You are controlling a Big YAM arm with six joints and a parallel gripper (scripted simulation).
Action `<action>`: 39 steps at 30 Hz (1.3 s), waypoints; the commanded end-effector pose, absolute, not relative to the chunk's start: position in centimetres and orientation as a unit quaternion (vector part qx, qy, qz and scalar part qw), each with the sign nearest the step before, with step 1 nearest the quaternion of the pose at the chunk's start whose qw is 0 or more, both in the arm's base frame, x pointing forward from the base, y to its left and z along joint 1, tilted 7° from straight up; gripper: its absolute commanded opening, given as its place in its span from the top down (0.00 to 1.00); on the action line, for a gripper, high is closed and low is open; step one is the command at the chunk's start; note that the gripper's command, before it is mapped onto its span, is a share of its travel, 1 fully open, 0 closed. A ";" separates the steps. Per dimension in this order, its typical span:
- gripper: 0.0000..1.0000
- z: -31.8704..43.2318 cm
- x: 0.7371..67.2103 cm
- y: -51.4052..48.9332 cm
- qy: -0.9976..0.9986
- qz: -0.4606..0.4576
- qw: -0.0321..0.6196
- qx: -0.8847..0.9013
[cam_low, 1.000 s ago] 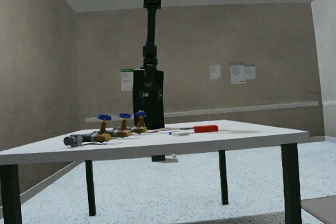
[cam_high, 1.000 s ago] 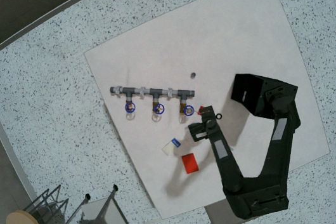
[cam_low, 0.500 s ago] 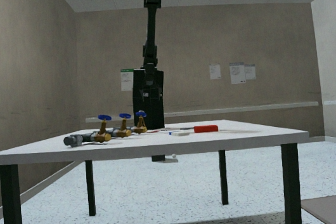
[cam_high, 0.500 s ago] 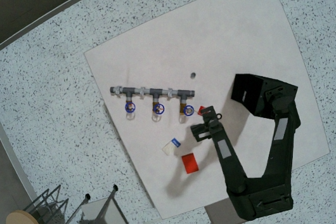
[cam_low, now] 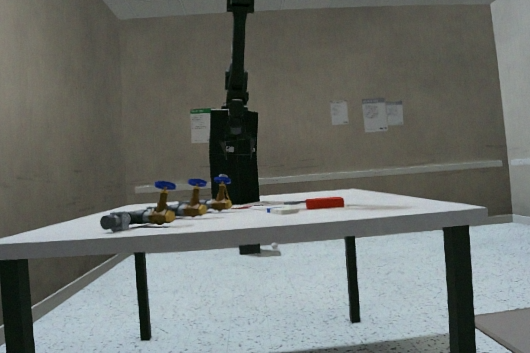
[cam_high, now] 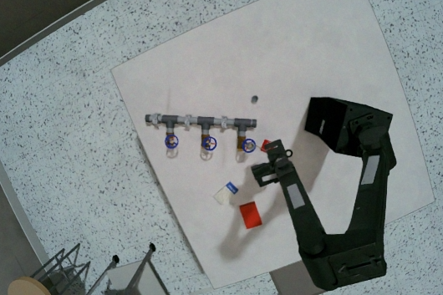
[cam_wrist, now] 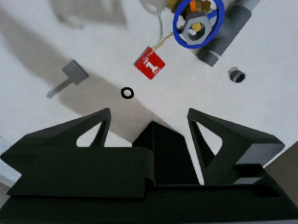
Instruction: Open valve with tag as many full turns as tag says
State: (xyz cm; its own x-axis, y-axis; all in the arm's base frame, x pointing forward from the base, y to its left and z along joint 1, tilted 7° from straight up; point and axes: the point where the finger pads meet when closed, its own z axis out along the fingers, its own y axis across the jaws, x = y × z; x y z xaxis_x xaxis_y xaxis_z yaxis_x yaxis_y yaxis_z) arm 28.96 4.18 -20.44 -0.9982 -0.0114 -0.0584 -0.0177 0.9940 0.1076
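A grey pipe (cam_high: 201,121) carries three brass valves with blue handwheels: left (cam_high: 170,141), middle (cam_high: 209,143) and right (cam_high: 249,144). A red tag (cam_wrist: 150,64) hangs by a thin chain from the right valve (cam_wrist: 196,26) and appears to show a 1. In the top view the tag (cam_high: 264,143) is partly hidden by my arm. My gripper (cam_wrist: 149,112) (cam_high: 267,162) is open and empty. It hangs high above the table, just to the right of the right valve, pointing down. The valves also show in the exterior view (cam_low: 197,183).
A black box (cam_high: 334,125) stands under my arm's base. A red block (cam_high: 251,215) and a white block with a blue label (cam_high: 226,193) lie in front of the pipe. A small black ring (cam_wrist: 128,92), a grey T-shaped piece (cam_wrist: 70,75) and a dark cap (cam_wrist: 236,75) lie near the tag.
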 end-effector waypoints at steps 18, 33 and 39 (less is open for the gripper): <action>0.00 -19.6 30.0 4.5 0.997 0.057 0.051 -0.024; 0.00 -19.6 30.0 4.5 0.997 0.057 0.051 -0.024; 0.00 -19.8 30.0 3.8 0.997 0.059 0.050 0.013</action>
